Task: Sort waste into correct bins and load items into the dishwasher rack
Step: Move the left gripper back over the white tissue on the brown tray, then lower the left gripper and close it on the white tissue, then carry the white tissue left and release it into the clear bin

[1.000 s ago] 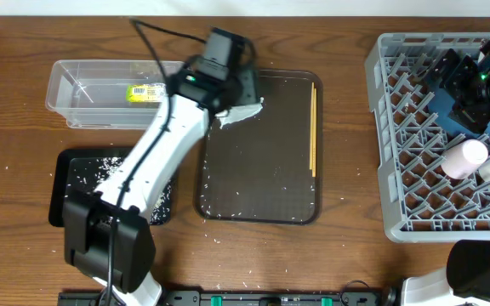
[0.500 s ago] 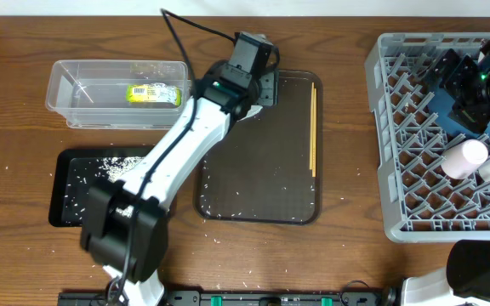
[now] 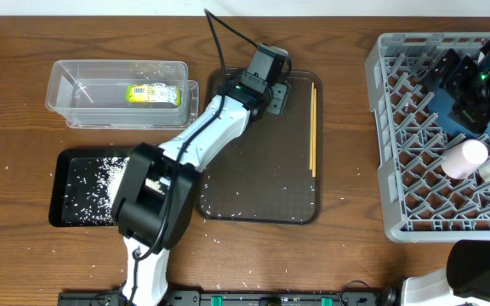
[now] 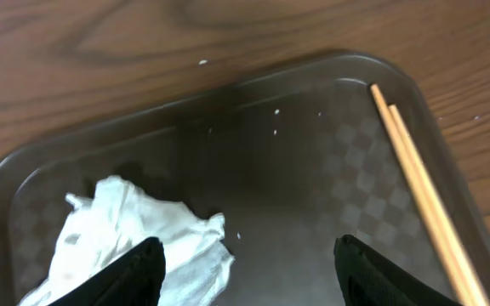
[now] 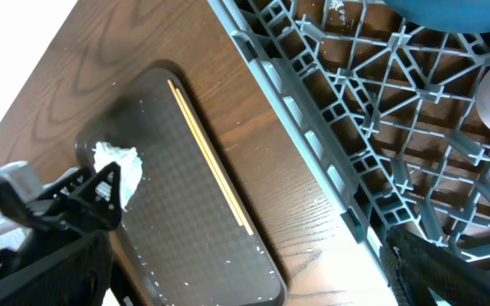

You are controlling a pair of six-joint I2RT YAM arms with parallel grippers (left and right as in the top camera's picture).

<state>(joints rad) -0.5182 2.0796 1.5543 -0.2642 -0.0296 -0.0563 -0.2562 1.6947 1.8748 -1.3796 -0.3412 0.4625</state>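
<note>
1. Left arm's fingers [image 4: 139, 274]: parted fairly wide and holding nothing. They hang low over the top end of the large brown rectangular serving tray [image 4: 313, 153].
2. Task's thing: the crumpled white tissue [image 4: 134, 229] lies on that tray at one finger. In the wrist view most of it sits beside and outside that finger, and only one corner reaches into the gap. It is off-centre, not between the fingers.
3. Judgement: to take the tissue, the fingers must shift sideways towards it until it sits between them, then close. Closing where they stand would likely catch only a corner.
4. The thin wooden chopsticks [image 4: 419, 183] lie beyond the other finger, well apart from the tissue. Their long axis runs along the tray's long edge, away from the fingers.
5. Right arm's fingers [image 5: 436, 268]: spread fully and empty, above the edge of the large grey lattice dishwasher rack [image 3: 381, 127], well apart from the tissue. The left arm is plainly nearer.
6. The clear rectangular plastic tub [image 3: 58, 85], holding the yellow-green printed wrapper [image 3: 153, 93], stands on the bench to the left of the left fingers, beside the tray.
</note>
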